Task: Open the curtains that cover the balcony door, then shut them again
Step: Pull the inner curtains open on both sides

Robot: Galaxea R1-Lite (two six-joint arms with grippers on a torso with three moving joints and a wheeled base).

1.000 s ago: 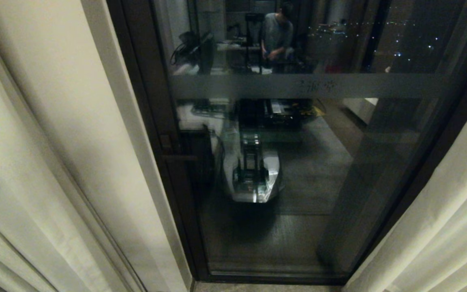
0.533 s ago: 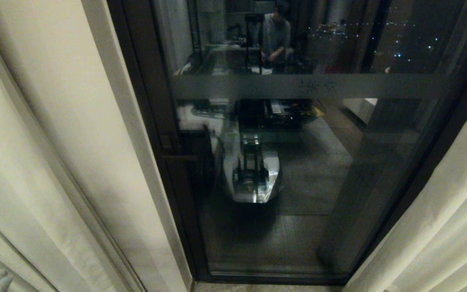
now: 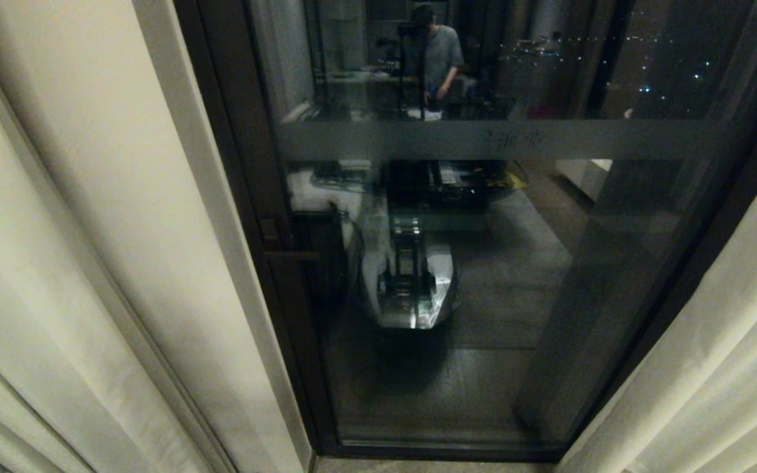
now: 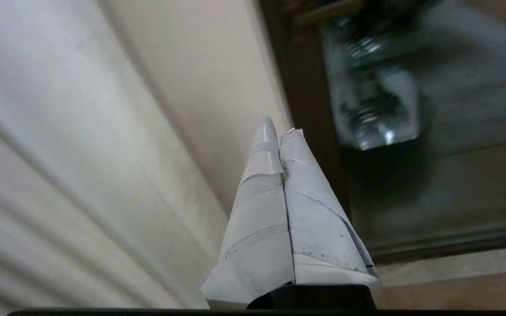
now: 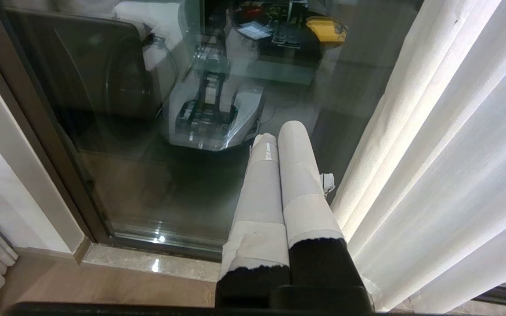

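Head view is aimed down and forward at the balcony door (image 3: 483, 263), curtains (image 3: 56, 263) at both frame edges. Each wrist view is taken close behind its taped fingers: left toward the left curtain and door frame, right toward glass and right curtain. The robot's reflection (image 3: 411, 282) is shared by all three.

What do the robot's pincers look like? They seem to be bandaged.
Yes. Each gripper has two long fingers wrapped in pale tape. The left gripper tapers to a narrow point, its white wrapping creased and seamed. The right gripper has rounder, tube-like fingers in cream bands, with black bases showing where the tape ends.
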